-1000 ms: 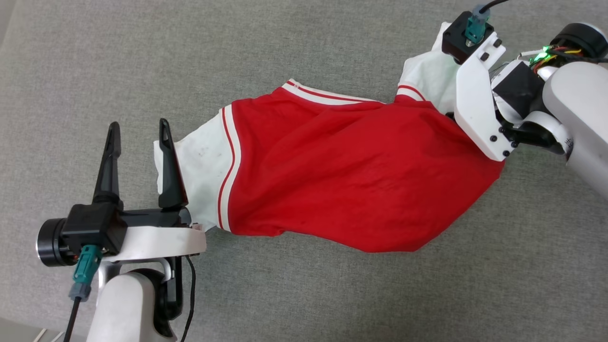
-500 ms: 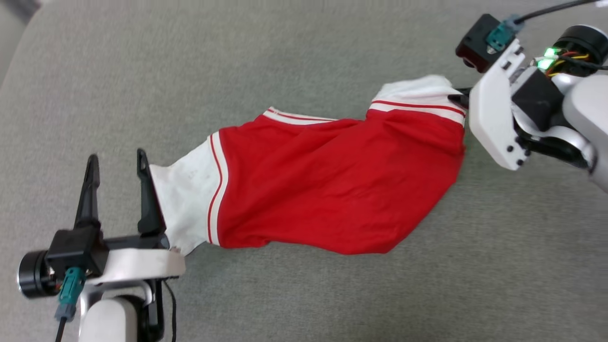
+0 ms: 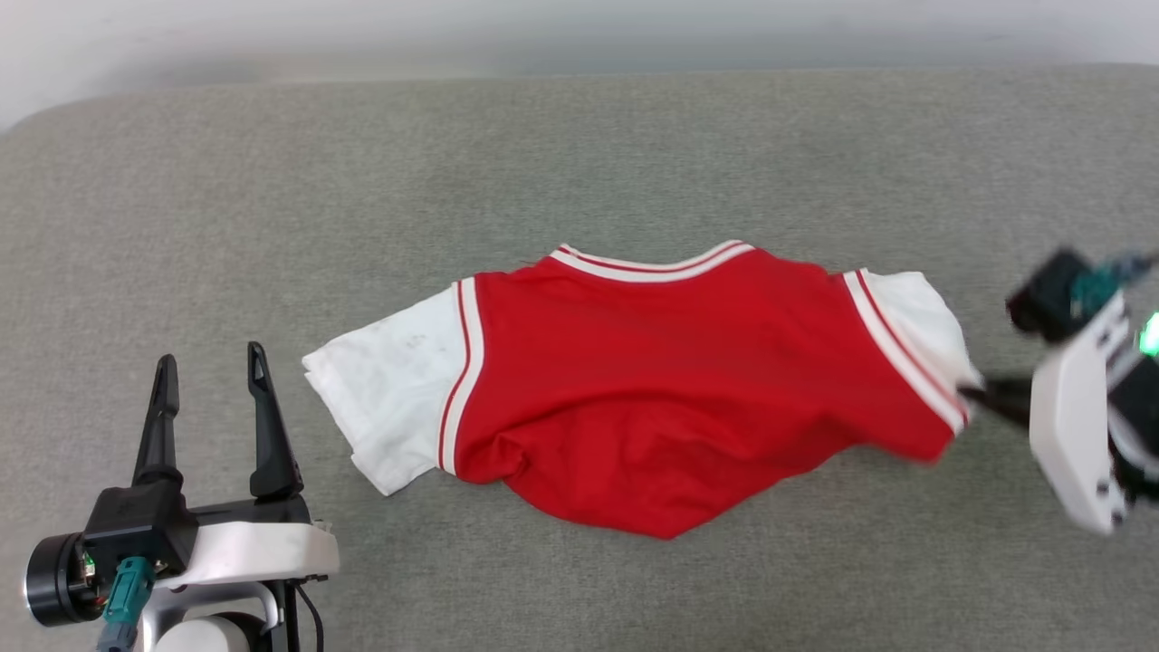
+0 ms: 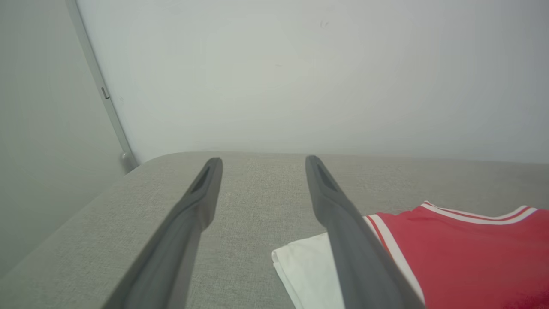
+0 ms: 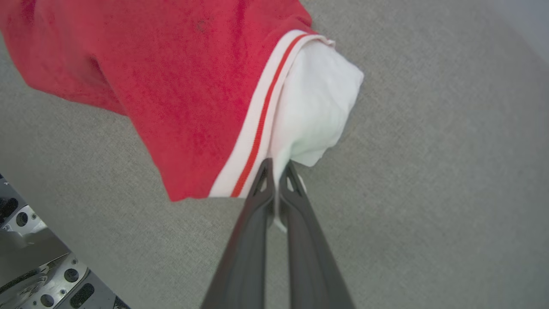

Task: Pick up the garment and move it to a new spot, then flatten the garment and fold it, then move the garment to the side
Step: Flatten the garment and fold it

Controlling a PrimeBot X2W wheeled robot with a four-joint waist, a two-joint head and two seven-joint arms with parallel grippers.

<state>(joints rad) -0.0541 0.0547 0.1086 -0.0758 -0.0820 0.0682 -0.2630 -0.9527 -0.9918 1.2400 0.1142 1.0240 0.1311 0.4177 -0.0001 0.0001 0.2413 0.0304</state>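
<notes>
The garment (image 3: 670, 398) now lies settled on the grey surface (image 3: 272, 181), clear of the open left gripper (image 3: 210, 356), the right gripper (image 5: 277, 165) still pinching its right sleeve (image 5: 317, 98), so flattening seems next.

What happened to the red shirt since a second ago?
The bright red jersey T-shirt with white sleeves, stretched slanting before, now lies spread on the grey fabric surface, clear of the open left end effector. The right end effector still pinches one sleeve.
</notes>
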